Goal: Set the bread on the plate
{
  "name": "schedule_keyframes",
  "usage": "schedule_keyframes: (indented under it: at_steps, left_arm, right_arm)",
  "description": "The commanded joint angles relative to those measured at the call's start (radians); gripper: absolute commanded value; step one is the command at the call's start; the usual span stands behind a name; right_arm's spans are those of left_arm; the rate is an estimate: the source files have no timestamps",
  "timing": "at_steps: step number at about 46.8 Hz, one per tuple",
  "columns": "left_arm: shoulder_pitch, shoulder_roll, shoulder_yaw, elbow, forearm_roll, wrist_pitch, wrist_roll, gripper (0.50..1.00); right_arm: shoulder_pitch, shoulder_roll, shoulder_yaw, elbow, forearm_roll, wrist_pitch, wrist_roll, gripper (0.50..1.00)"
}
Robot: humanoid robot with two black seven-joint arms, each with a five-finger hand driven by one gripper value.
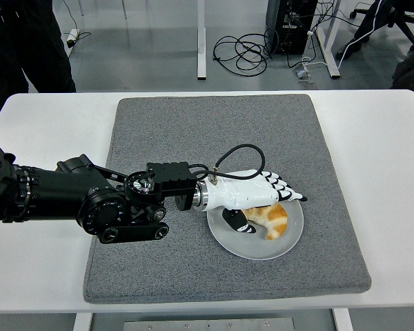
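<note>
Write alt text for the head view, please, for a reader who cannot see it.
The robot's left hand is open over a white plate, fingers extended flat, with a croissant lying on the plate beneath them. The plate sits on a grey mat on a white table.

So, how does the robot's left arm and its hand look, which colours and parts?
The left arm is black, built of round joint housings and a boxy black wrist block. The left hand is glossy white with black fingertip pads. A black cable loops from the wrist over the hand's back.
</note>
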State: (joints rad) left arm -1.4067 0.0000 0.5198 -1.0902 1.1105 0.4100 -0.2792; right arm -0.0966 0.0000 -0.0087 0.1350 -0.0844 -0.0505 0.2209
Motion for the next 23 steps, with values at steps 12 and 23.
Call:
schedule_keyframes:
  at_steps: [12,23]
  left_arm:
    - [-0.047,0.000,-0.009,-0.007,-0.006,0.000,0.000,0.974]
    - [-0.149,0.000,-0.078,-0.027,-0.090,-0.016,-0.012,0.974]
  right_arm:
    - [0.000,0.000,0.000,0.000,0.000,0.000,0.000,1.000]
    - [0.000,0.000,0.000,0.000,0.000,0.000,0.000,1.000]
